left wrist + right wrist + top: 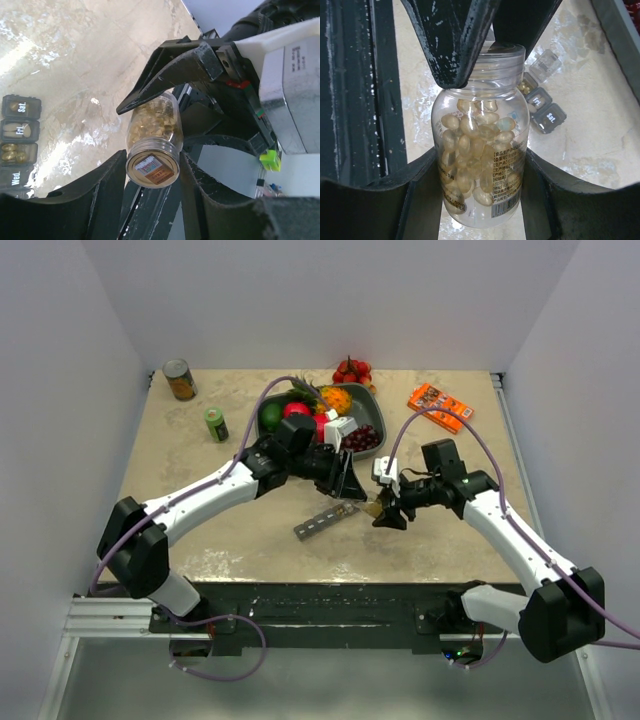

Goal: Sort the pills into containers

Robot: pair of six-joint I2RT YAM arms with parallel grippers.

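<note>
We think this job is only just begun. The right gripper (481, 172) holds the bottle (482, 125) up off the table (250, 380). Its fingers (417, 200) pinch the bottle's fat middle from both sides. The bottle is nearly full of gold pills (470, 145), so most of them have yet to go anywhere. The left gripper (152, 175) meets the bottle at its neck, with one finger (95, 195) on each side of the mouth. The fingers sit very close to the rim, but we cannot tell if they squeeze it or only stand beside it. The neck has a clear screw cap on it. We cannot tell if the mouth has a seal under the cap. The containers (322, 523) lie flat on the table at about 8 o'clock from the bottle, near it but not under it. The fruit tray (377, 405) is at 12 o'clock from them. In the left wrist view one box (19, 152) has gold pills in it, and the "Fri" box (20, 130) next to it seems to hold pale ones. The "Sat." box (21, 106) and the "Wed." box (16, 177) have their lids down, so we cannot see inside. The other boxes are out of sight or too small to read. So a little is done and a lot is left. We think the bottle must come over the containers and pills must go into the rest of the boxes.
</note>
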